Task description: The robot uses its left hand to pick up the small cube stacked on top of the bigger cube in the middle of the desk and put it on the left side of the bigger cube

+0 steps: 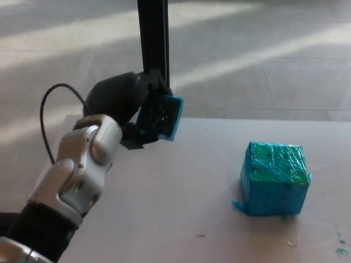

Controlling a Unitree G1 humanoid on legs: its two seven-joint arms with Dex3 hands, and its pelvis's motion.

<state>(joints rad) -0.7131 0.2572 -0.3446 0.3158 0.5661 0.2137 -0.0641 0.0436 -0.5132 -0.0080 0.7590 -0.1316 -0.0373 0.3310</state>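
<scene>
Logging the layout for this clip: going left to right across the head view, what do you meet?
Left hand → small cube held in it → bigger cube on the desk.

Left hand (129, 104) gripping small cube (160, 118), apparently airborne, bigger cube (273, 178) apart

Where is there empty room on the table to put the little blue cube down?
The desk is bare in the wide stretch between the left hand, which holds the small cube up in the air, and the bigger cube. The front strip near the camera is bare too. It is tight only on the right, around the bigger cube.
</scene>
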